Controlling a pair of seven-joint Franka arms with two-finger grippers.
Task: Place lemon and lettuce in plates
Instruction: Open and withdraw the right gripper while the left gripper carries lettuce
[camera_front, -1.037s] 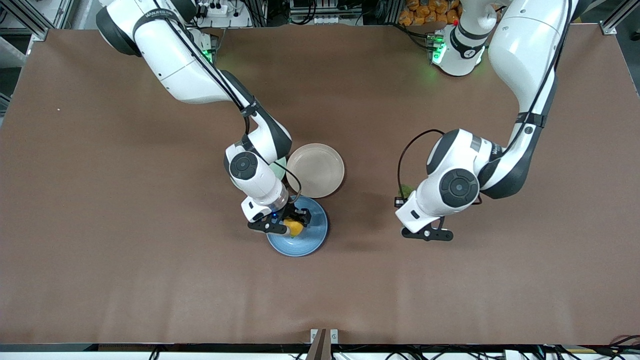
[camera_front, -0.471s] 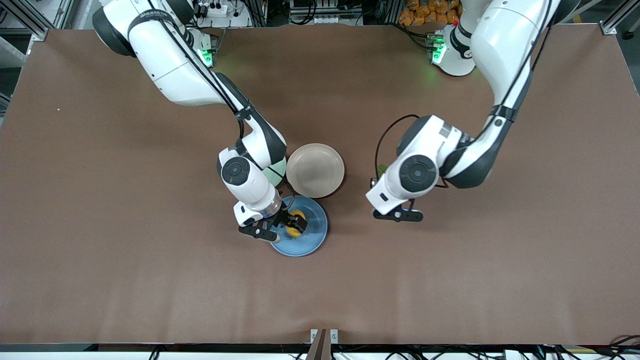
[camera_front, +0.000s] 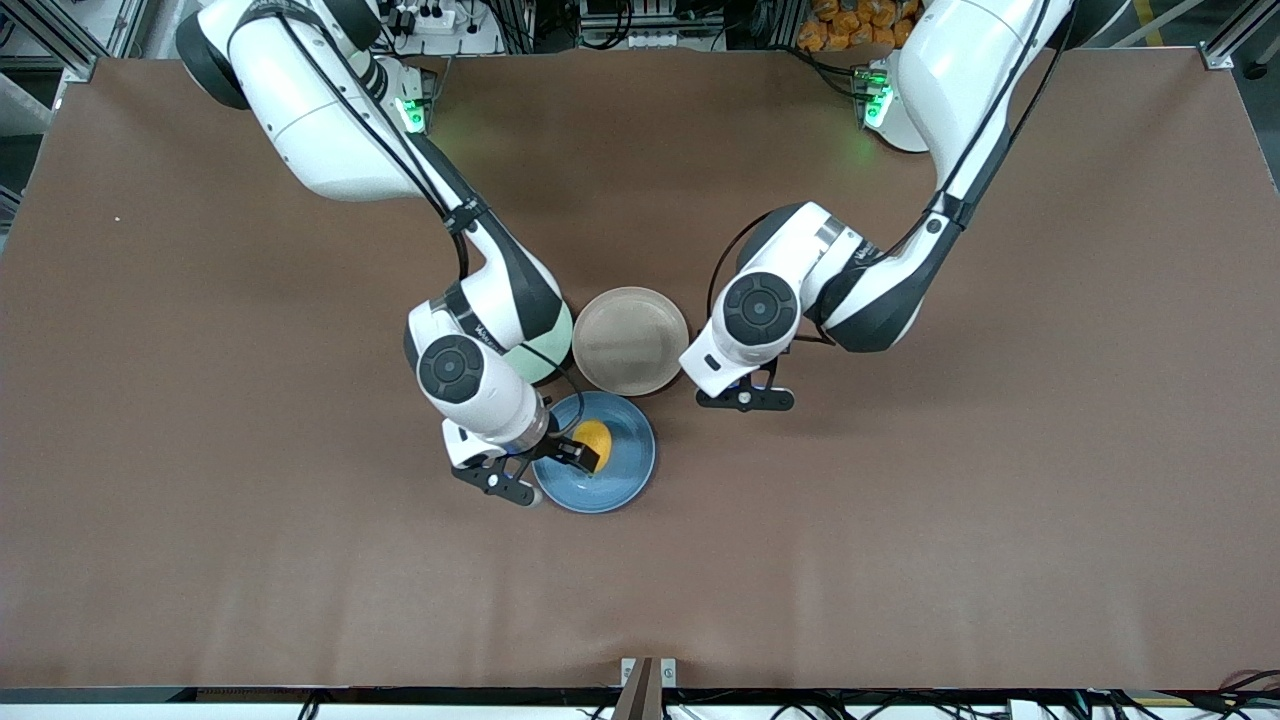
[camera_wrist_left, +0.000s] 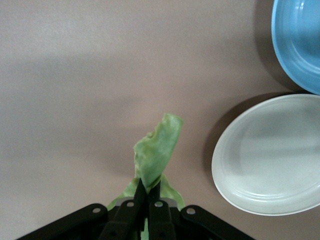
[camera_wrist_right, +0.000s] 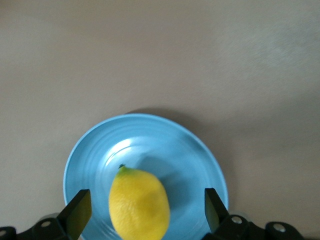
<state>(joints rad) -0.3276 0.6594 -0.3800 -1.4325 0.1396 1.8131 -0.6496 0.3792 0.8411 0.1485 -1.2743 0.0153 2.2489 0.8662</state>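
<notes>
Since the earlier frame the right claw (camera_front: 541, 470) had let go of the lemon (camera_front: 593, 438), now lying in the blue plate (camera_front: 625, 478), its fingers spread wide. The left claw (camera_wrist_left: 146, 197), pinching the lettuce (camera_wrist_left: 159, 150), had swung toward the beige plate (camera_front: 630, 340), seemingly over bare worktop (camera_front: 900, 520) beside it.

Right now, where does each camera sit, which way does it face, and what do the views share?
Front view: high across the table, facing both arms' bases.
Left wrist view: looks down past the left pincer shut on the crinkled green lettuce leaf, near the round beige-pink plate.
Right wrist view: open right pincer over the yellow lemon.
All share the round blue plate.
</notes>
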